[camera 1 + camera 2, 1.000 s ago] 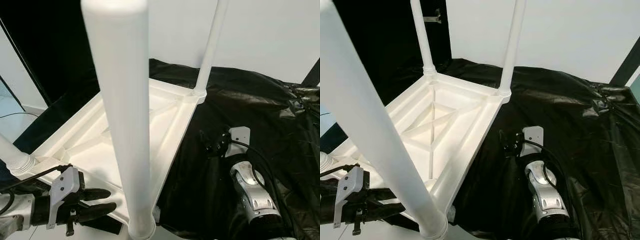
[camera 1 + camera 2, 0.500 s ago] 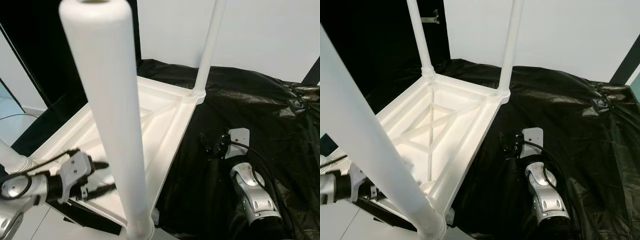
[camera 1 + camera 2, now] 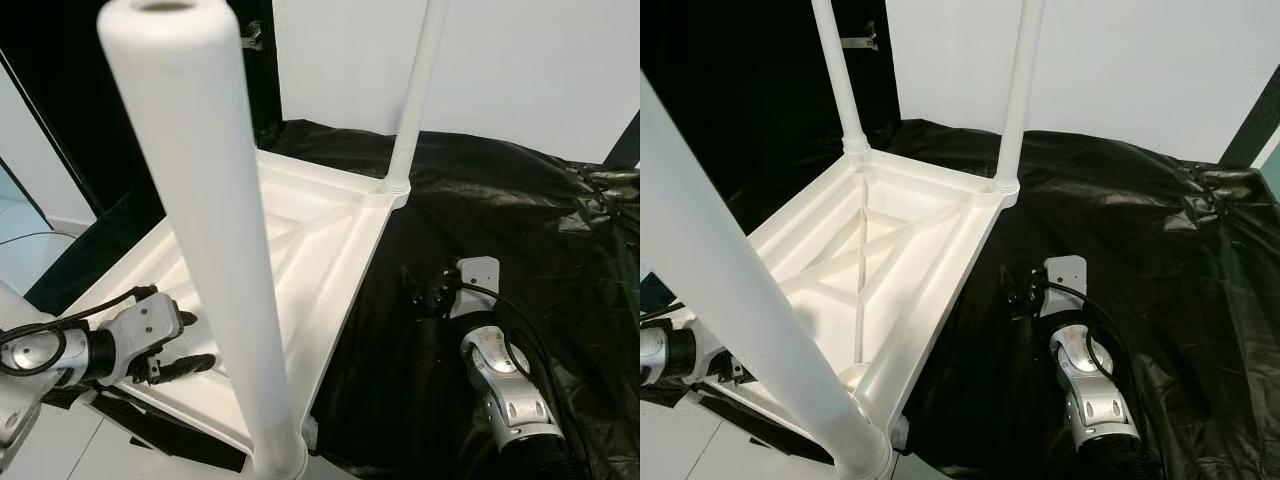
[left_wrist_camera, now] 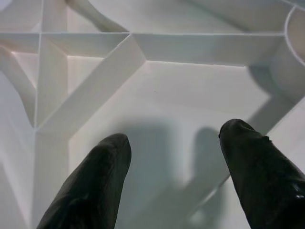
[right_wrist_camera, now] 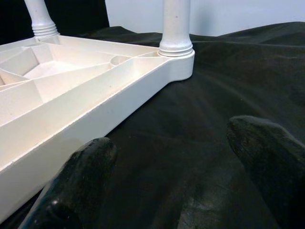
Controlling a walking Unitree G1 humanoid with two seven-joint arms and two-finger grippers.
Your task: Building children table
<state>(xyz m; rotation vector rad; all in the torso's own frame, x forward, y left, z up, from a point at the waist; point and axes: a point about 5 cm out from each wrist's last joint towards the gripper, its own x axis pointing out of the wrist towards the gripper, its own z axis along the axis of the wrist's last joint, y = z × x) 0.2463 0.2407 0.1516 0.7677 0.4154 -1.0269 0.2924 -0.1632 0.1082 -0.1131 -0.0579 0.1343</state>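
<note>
The white children's table (image 3: 335, 235) lies upside down on a black sheet, its ribbed underside (image 3: 890, 250) facing up. Several white legs stand up from its corners: a near one (image 3: 205, 250) close to my head, and two far ones (image 3: 843, 90) (image 3: 415, 100). My left gripper (image 3: 190, 342) is open and hovers over the underside near the near-left corner. In the left wrist view its fingers (image 4: 95, 181) straddle a flat panel between ribs, holding nothing (image 4: 176, 138). My right gripper (image 3: 425, 288) is open, low over the sheet just right of the table's long edge (image 5: 174, 138).
The black sheet (image 3: 520, 220) covers the floor to the right and behind, wrinkled and glossy. A white wall (image 3: 1140, 60) stands behind, and a dark panel (image 3: 740, 80) is at the back left. Pale floor (image 3: 50, 460) lies at the near left.
My left gripper has sunk slightly and moved forward from the table's near rim over the underside. The right arm has stayed still. The view has shifted slightly.
</note>
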